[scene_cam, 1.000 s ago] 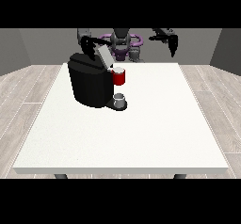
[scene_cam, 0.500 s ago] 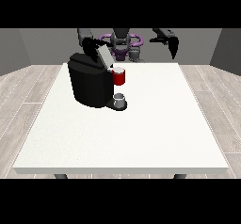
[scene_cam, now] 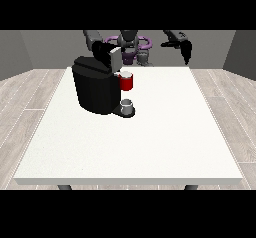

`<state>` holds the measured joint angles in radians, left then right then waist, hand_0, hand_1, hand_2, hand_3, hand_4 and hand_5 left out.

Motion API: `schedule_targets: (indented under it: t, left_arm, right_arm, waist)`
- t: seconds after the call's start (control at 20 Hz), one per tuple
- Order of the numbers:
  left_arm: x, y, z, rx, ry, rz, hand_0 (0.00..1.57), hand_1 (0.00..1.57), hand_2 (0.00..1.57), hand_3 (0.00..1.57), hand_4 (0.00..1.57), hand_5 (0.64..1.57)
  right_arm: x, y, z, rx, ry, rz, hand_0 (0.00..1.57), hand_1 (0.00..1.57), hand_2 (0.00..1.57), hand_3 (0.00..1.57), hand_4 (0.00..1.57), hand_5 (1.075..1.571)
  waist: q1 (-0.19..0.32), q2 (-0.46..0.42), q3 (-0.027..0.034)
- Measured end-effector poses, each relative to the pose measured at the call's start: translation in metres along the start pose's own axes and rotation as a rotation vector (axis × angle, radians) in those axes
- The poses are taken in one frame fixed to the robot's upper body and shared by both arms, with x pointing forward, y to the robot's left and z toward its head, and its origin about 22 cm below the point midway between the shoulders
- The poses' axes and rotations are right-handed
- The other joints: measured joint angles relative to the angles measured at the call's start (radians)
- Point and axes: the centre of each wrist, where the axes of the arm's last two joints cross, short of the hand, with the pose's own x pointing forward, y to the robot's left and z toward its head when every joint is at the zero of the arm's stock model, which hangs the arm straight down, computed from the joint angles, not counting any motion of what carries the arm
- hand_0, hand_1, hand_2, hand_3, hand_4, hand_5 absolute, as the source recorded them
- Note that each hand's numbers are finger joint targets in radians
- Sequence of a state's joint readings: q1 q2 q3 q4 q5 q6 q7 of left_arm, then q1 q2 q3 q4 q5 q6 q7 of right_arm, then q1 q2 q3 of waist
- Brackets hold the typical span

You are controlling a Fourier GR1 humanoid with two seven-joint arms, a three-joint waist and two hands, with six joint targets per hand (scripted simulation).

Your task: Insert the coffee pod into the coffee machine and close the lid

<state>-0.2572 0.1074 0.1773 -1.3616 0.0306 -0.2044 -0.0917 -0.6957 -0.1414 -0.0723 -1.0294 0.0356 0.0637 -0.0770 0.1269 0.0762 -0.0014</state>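
Above the coffee machine (scene_cam: 97, 89), the hand at the view's left (scene_cam: 104, 51) has come down onto the raised lid (scene_cam: 115, 59) within the last second, which I judge to be the closing step under way (whether its fingers are curled I cannot tell). Beside the machine's front sits a red thing at the machine (scene_cam: 127, 82), over a grey thing (scene_cam: 127, 106) on its base. Well right of the machine, the hand at the view's right (scene_cam: 184, 46) hangs with relaxed fingers, holding nothing. Nothing blocks the lid.

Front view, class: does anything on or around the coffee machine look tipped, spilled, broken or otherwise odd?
Nothing stands out. The coffee machine stands upright on the white table, with a red thing at the machine and a grey thing on its base below. No spill or damage shows. The hand at the view's right hangs clear of the table.
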Motion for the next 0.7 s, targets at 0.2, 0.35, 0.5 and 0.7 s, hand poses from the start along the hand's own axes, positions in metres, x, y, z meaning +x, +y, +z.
schedule_targets:
  t: [0.2,0.35,0.5,0.7]
  left_arm:
    - [-0.004,-0.003,0.000,0.011,0.001,-0.007,0.00,0.00,0.00,0.00,0.19,1.571]
    - [-0.007,0.001,0.002,0.016,0.007,-0.012,0.00,0.00,0.00,0.00,0.16,1.571]
    - [-0.006,0.005,-0.001,0.017,0.013,-0.001,0.00,0.00,0.00,0.00,0.18,1.571]
    - [-0.003,0.002,-0.002,0.009,-0.001,0.000,0.00,0.00,0.00,0.00,0.00,1.571]
  right_arm:
    - [0.006,0.017,-0.007,0.029,-0.009,0.032,0.00,0.00,0.00,0.00,0.06,1.571]
    - [0.016,0.024,-0.014,0.051,-0.018,0.061,0.00,0.00,0.00,0.00,0.12,1.571]
    - [0.021,0.035,-0.019,0.062,-0.033,0.092,0.00,0.00,0.00,0.00,0.14,1.571]
    - [0.028,0.035,-0.026,0.065,-0.047,0.111,0.00,0.00,0.00,0.00,0.07,1.571]
  waist:
    - [0.002,0.002,0.0006]
    - [0.005,0.000,0.0006]
    - [0.007,0.002,0.0011]
    - [0.015,0.006,0.0011]
